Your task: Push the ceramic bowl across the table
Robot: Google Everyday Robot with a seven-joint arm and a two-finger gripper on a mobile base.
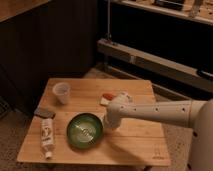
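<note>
The table (pixel 135 142) is a low rectangle of light wooden planks, set on a speckled floor (pixel 12 132) in a dim room. Behind it stands a dark wall (pixel 55 40), and on the far right run pale horizontal shelf rails (pixel 150 62).

The bowl (pixel 84 131) sits toward the near edge of the table, a little left of centre, upright, green and glossy with a paler middle. The white arm (pixel 160 112) reaches in from the right, low over the planks, and the gripper (pixel 107 124) is down at the bowl's right rim, just beside or touching it.

A cup (pixel 61 92) stands at the far left. A tube (pixel 47 136) lies near the left edge, well apart from the bowl, with a small dark object (pixel 44 113) just beyond it. A red and white item (pixel 106 97) lies behind the arm.
</note>
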